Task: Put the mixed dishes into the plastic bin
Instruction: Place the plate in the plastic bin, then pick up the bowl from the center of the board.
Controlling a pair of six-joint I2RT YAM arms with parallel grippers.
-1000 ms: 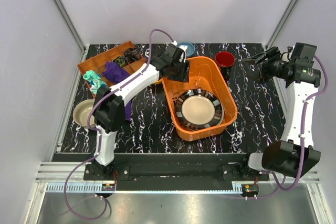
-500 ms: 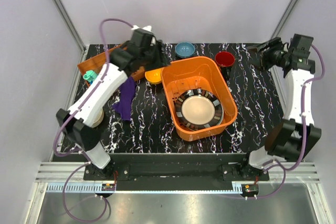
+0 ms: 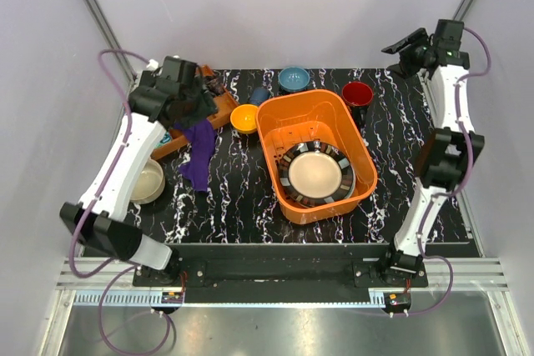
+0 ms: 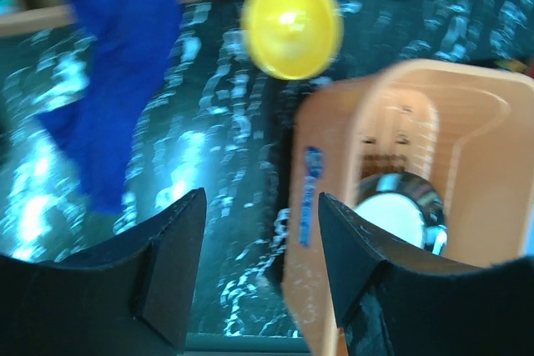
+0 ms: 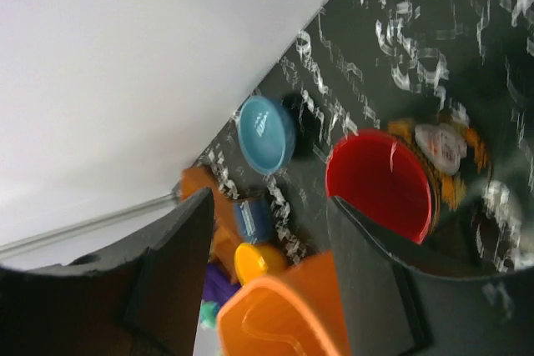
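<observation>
The orange plastic bin [image 3: 275, 122] stands mid-table and holds a dark striped-rim plate [image 3: 315, 174]. An orange-yellow bowl [image 3: 244, 117] sits just left of the bin. A small blue bowl [image 3: 293, 79] and a red mug [image 3: 357, 94] stand behind it. A beige bowl [image 3: 148, 183] sits at the far left. My left gripper [image 3: 203, 104] is open and empty, raised over the purple cloth; its view shows the yellow bowl [image 4: 290, 25] and bin [image 4: 484, 131]. My right gripper [image 3: 400, 46] is open and empty, high at the back right, above the mug [image 5: 380, 181]. No light blue plate shows.
A brown-orange compartment tray [image 3: 219, 111] lies at the back left, with a purple cloth [image 3: 198, 152] draped from it onto the table. A small dark blue cup [image 3: 259, 95] stands between the blue bowl and the yellow bowl. Grey walls close in both sides.
My left arm has swung from the bin's back left corner out to the left, over the tray and cloth. My right arm has come down and drawn back into the far right corner.
</observation>
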